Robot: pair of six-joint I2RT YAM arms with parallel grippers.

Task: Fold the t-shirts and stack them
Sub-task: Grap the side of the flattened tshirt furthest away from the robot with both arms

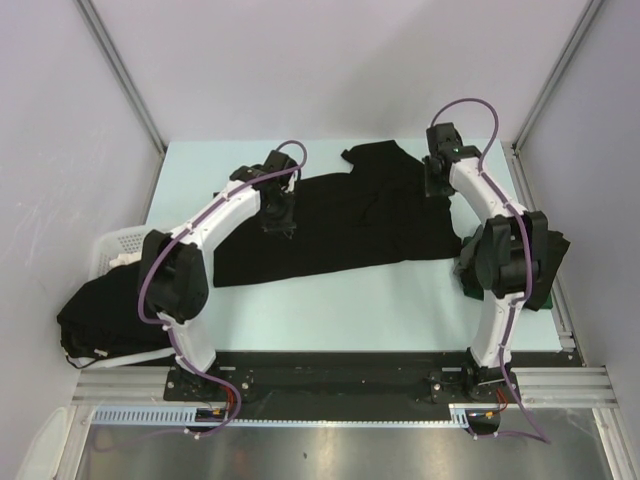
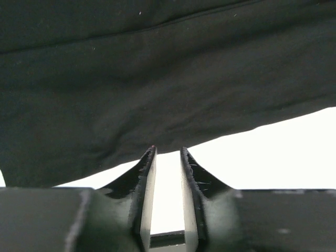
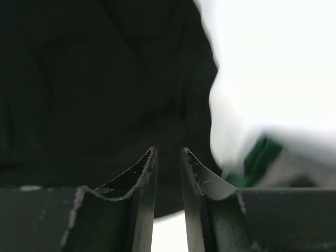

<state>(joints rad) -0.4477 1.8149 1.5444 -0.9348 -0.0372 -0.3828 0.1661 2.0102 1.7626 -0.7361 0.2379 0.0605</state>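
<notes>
Both sets of jaws hover above the black t-shirt, which lies spread across the middle of the desk. The left jaws sit over its far-left part, the right jaws over its far-right part, beside the sleeve that pokes toward the back.

From the left wrist, the left jaws stand slightly parted with nothing between them. Bright desk shows through the gap, and the shirt's edge lies just beyond the tips. The right jaws are parted the same narrow way and empty too, with dark cloth filling most of that view.

This looks like the laying-out and first-fold stage, early in the job. Next, I'd say, the right side needs a clean pinch on the shirt's near right corner. Then both would have to lift and carry together so the cloth doesn't skew.

The shirt is soft, matte and rumpled, with creases running across it, and its near hem slants down to the left. It isn't yet a tidy rectangle.

More black shirts are heaped in the white basket at the left. Something dark and green sits by the desk's right edge; I can't tell what it is.
</notes>
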